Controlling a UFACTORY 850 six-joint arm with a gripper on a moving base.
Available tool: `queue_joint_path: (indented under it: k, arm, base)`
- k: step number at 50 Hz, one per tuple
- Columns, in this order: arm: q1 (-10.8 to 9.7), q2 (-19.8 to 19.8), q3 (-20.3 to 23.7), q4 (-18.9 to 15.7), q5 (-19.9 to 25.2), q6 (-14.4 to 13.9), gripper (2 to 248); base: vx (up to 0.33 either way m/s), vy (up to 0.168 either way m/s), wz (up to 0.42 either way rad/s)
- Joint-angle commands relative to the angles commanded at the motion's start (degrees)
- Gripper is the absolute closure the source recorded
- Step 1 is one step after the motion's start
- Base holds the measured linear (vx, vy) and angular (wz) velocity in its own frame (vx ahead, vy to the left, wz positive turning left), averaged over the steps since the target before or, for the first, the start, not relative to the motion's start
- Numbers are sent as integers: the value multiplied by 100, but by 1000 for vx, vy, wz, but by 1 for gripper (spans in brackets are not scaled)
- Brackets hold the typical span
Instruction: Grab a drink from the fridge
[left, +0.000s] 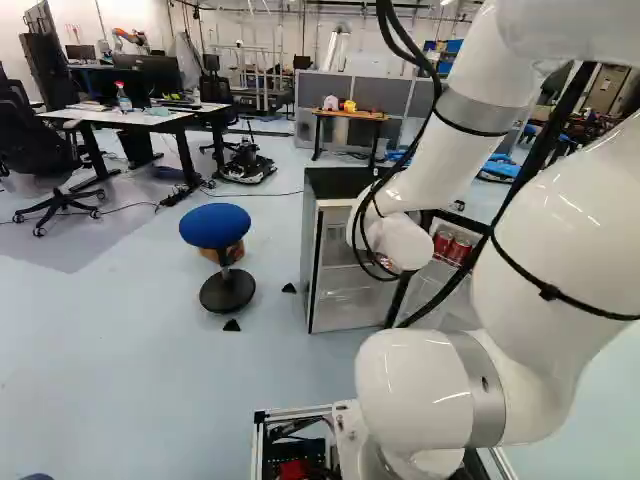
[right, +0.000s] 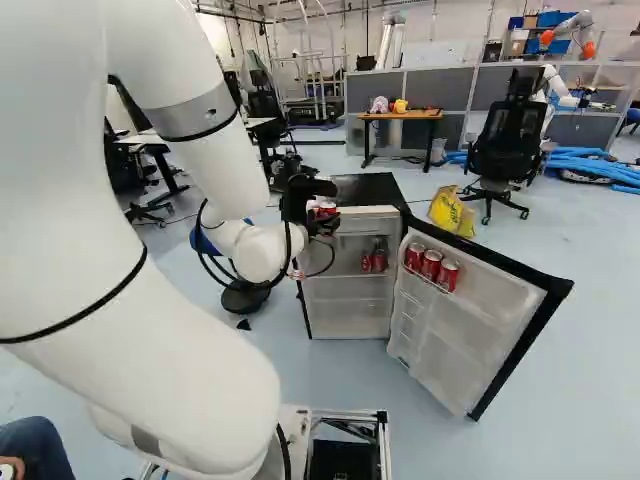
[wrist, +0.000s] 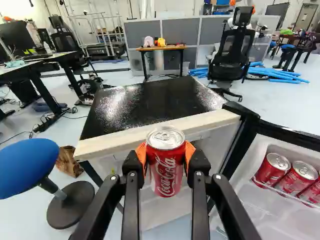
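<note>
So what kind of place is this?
Probably a robotics lab or workshop: there's a white robot arm by an open mini fridge, desks with monitors, and grey partitions.

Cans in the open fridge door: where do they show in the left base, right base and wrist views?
Left base view: right of middle; two cans show past the arm.
Right base view: right of middle, three in the open door's rack.
Wrist view: three, off beside the gripper, on the door's side.
Shared landmark: the fridge's black top.
</note>
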Motion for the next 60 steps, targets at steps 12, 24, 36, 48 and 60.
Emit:
queue_joint_path:
  k: [12, 24, 36, 48, 60]
  arm:
    - [67, -23, -178, 84, -136, 0, 154]
    - [154, -96, -431, 183, -298, 0, 154]
    - [238, -182, -696, 282, -460, 0, 154]
    - [318, -284, -974, 377, -622, 0, 154]
    - [393, -399, -1263, 377, -690, 0, 154]
  base:
    - [0, 0, 0]
    - [0, 0, 0]
    - [0, 0, 0]
    - [0, 0, 0]
    - [0, 0, 0]
